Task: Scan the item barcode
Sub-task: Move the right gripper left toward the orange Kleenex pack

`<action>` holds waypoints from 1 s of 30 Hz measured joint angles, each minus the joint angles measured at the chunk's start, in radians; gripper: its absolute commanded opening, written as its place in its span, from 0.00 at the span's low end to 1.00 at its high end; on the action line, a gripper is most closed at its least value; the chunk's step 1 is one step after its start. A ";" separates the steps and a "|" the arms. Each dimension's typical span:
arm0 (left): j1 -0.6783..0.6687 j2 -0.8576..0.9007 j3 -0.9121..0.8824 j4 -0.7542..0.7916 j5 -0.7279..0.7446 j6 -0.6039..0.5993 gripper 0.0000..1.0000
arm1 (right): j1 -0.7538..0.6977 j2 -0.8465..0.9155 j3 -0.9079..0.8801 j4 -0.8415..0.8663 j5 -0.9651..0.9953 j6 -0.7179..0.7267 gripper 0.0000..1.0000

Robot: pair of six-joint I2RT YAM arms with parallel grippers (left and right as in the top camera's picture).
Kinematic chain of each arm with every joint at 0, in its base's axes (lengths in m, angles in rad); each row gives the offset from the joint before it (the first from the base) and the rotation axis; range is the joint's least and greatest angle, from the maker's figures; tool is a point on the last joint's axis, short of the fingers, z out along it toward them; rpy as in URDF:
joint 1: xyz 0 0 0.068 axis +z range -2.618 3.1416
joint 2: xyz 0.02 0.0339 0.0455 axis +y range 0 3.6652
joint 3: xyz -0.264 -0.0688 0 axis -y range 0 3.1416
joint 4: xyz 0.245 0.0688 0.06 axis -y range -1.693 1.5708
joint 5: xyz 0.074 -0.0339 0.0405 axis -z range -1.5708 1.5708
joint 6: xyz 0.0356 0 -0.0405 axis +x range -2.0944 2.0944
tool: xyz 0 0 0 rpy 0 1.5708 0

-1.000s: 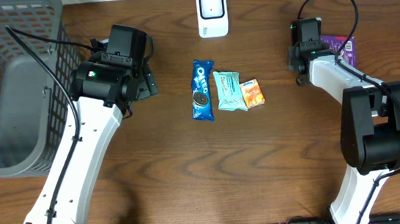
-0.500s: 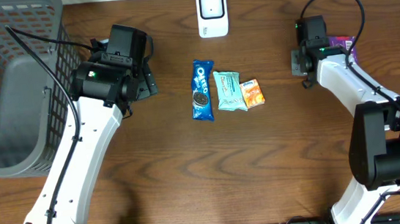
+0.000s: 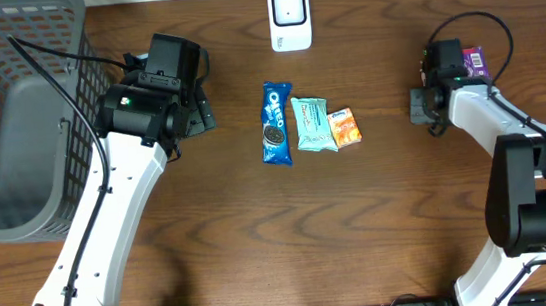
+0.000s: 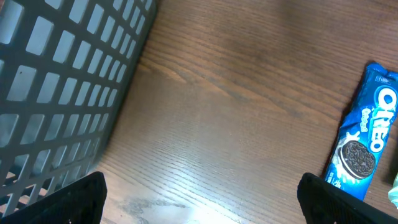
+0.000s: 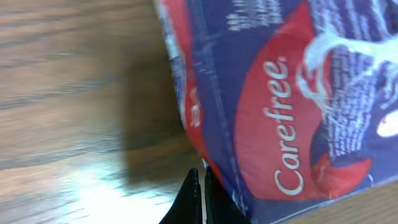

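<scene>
- The item, a purple and red plastic packet printed "Carefree" [image 3: 474, 59], is tilted up off the brown wooden table [image 3: 360, 225] at the far right, well to the right of the white rectangular barcode scanner [image 3: 289, 17] at the far centre edge.
- The right gripper [image 3: 448, 59] stands just beside the packet's left edge; in the overhead view the arm covers part of the packet.
- In the right wrist view, the right gripper [image 5: 200, 196] has its two dark fingertips pressed together at the bottom of the frame. The packet [image 5: 280, 106] fills the area above and to the right of them, with its lower left edge at the tips.
- It cannot be told whether the fingertips only touch the packet or pinch its edge.
- The left gripper [image 3: 169, 63] is on the left side of the table, between the grey plastic mesh basket [image 3: 40, 25] and the row of snacks.
- In the left wrist view, the left gripper [image 4: 199, 199] has its fingers spread wide apart, one at each lower corner, with bare wood between them. The basket wall [image 4: 62, 74] is on the left.
- Three packets lie side by side at the table centre, below the scanner: a blue Oreo biscuit packet [image 3: 275, 123], a pale green snack packet [image 3: 312, 124] and a small orange packet [image 3: 345, 127].
- The Oreo packet [image 4: 364, 146] also shows at the right edge of the left wrist view, clear of the fingers.
</scene>
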 measured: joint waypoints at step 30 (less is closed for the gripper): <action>0.000 0.000 0.000 0.000 0.000 0.000 0.98 | 0.114 -0.129 -0.017 -0.082 -0.488 -0.002 0.65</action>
